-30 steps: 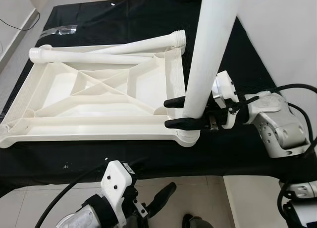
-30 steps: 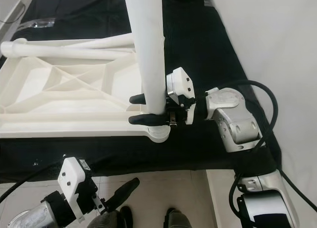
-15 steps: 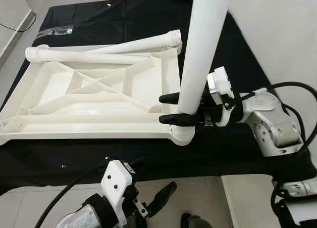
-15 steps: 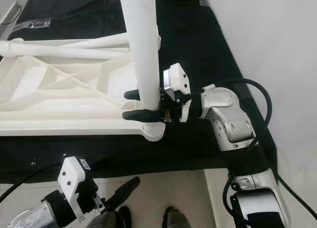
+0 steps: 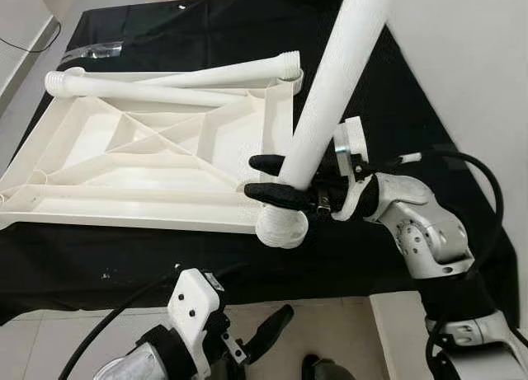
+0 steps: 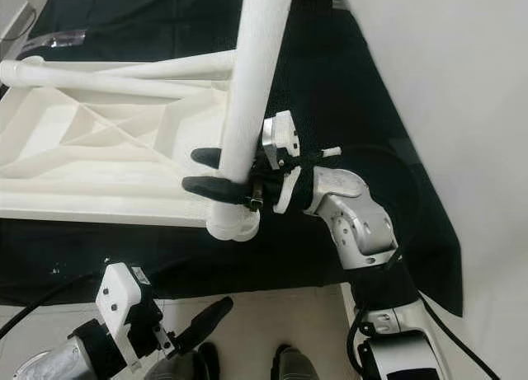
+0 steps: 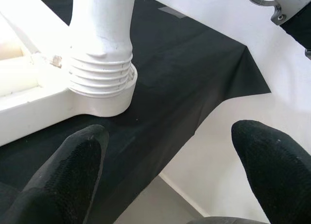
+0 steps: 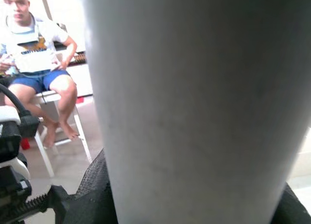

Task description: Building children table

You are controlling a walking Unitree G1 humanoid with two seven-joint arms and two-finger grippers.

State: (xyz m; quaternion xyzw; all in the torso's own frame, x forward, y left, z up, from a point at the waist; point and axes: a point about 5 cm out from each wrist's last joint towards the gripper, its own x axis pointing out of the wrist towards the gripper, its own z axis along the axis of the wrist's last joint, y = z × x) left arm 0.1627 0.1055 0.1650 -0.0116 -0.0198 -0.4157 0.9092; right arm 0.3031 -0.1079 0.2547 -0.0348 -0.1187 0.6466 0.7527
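Our right claw (image 5: 276, 178) pinches a white table leg (image 5: 326, 91), tilted, its threaded end in the near corner socket (image 5: 280, 226) of the upturned tabletop (image 5: 148, 161) on the black bench (image 5: 371, 91). Our left claw (image 7: 165, 170) hangs spread below. Next we likely straighten and twist the leg.

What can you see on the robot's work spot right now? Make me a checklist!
Surface: black cloth covers the table.
Job's things: white table top lies upside down; one table leg stands tilted in its corner socket; two spare legs lie across the far edge.
Clutter: clear plastic wrap at the far left.
End effectors: right end effector shut on the table leg; left end effector open, idle.
Cables: black cable along the right arm.
Surroundings: seated person, white wall.
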